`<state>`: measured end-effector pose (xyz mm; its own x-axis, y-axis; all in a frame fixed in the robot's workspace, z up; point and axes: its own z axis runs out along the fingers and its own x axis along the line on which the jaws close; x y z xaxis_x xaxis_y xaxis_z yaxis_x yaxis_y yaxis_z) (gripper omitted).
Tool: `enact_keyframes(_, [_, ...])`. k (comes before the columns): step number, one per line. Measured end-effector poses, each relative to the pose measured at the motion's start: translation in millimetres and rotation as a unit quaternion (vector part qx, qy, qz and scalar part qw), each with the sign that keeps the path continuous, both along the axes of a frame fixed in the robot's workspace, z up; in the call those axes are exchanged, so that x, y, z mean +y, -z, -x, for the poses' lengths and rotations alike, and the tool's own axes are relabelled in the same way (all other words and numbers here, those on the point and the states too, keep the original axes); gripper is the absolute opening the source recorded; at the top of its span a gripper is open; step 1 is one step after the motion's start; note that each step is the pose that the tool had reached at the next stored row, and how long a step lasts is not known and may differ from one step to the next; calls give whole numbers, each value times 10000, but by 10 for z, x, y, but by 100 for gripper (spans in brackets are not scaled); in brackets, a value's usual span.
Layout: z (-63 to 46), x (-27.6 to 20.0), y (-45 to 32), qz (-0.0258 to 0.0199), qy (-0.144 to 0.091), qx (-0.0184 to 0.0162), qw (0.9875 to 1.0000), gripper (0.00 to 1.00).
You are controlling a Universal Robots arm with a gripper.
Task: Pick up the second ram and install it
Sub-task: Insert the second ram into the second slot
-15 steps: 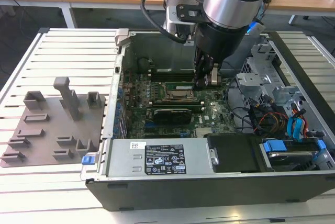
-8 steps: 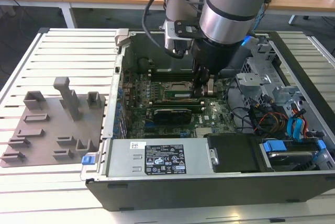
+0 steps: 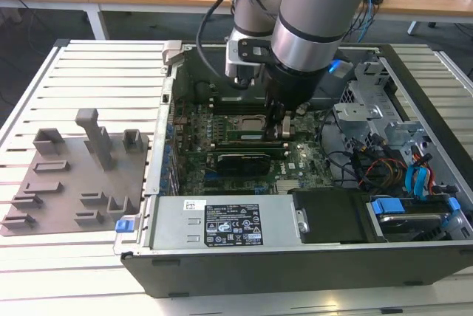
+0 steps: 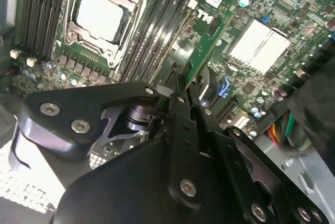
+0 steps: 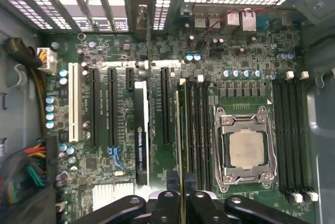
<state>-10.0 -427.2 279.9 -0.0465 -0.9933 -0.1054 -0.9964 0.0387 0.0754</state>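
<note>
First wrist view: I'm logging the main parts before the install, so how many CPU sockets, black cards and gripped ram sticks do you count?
CPU socket: 1
Black card: 1
Second ram, held in the gripper: 1
Total: 3

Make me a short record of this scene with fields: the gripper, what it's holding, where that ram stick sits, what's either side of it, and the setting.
gripper: shut on the second ram
ram pose: on edge, lined up along the memory slots
neighbours: CPU socket on one side, black card on the other
seated in a slot: no
setting: open computer case on a slatted table
also there: grey fixture plate, to the exterior view's left of the case
</note>
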Motion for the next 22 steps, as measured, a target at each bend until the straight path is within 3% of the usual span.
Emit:
enact_keyframes(2, [13, 91, 78, 3, 23, 0, 10000, 14])
enact_keyframes(3, [13, 185, 93, 43, 22, 0, 10000, 14])
enact_keyframes(4, [13, 271, 103, 135, 23, -1, 9999, 14])
enact_keyframes(5, [15, 366, 113, 310, 23, -2, 9995, 14])
enact_keyframes(6, [17, 426, 118, 491, 22, -2, 9988, 14])
enact_keyframes(7, [25, 464, 128, 516, 22, -2, 9987, 14])
enact_keyframes(9, [59, 502, 167, 514, 23, -3, 9987, 14])
enact_keyframes(13, [104, 533, 281, 523, 22, -2, 9986, 14])
enact_keyframes(16, [160, 539, 342, 523, 67, -1, 9986, 14])
enact_keyframes(22, [160, 547, 451, 524, 125, 3, 9985, 14])
